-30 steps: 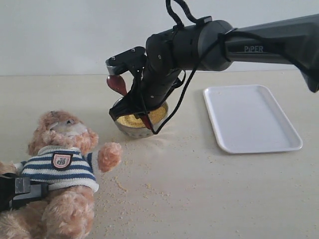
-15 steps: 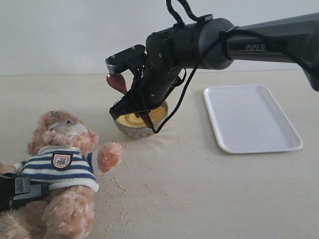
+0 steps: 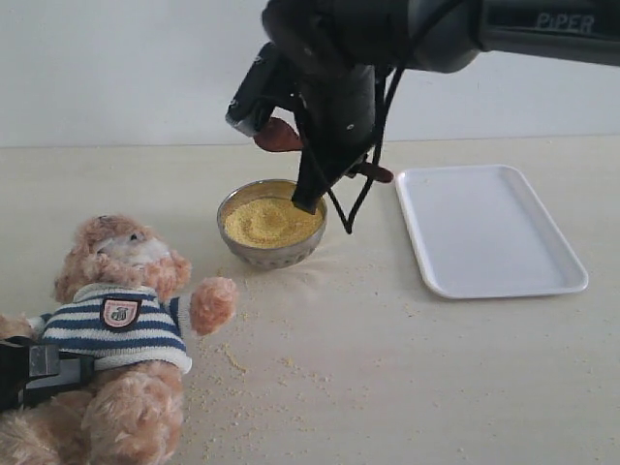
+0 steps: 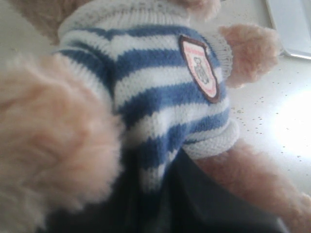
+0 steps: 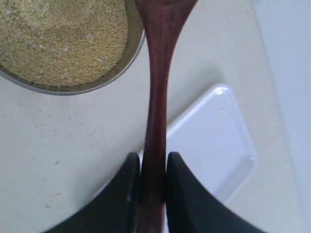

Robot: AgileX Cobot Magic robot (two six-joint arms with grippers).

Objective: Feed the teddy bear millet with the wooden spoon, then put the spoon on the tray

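The teddy bear (image 3: pixel 121 291) lies at the front left in its striped shirt (image 4: pixel 160 87). My left gripper (image 3: pixel 39 373) presses into the bear's side, its dark fingers (image 4: pixel 180 204) closed into shirt and fur. The millet (image 3: pixel 269 221) fills a metal bowl (image 3: pixel 271 254) mid-table. My right gripper (image 5: pixel 153 165) is shut on the handle of the wooden spoon (image 5: pixel 156 73). It holds the spoon (image 3: pixel 281 136) in the air above the bowl's far rim, with the spoon's own bowl toward the left. The white tray (image 3: pixel 489 228) lies right of the bowl and shows behind the handle (image 5: pixel 214 141).
Loose millet grains (image 3: pixel 252 368) are scattered over the tabletop between the bear and the bowl and toward the front. The right arm (image 3: pixel 542 24) reaches in from the upper right, with black cables hanging beside the wrist. A pale wall stands behind the table.
My right arm has risen and swung right, lifting the spoon from low at the bowl's left rim to well above it. The bowl is now uncovered. Bear and left gripper are unchanged.
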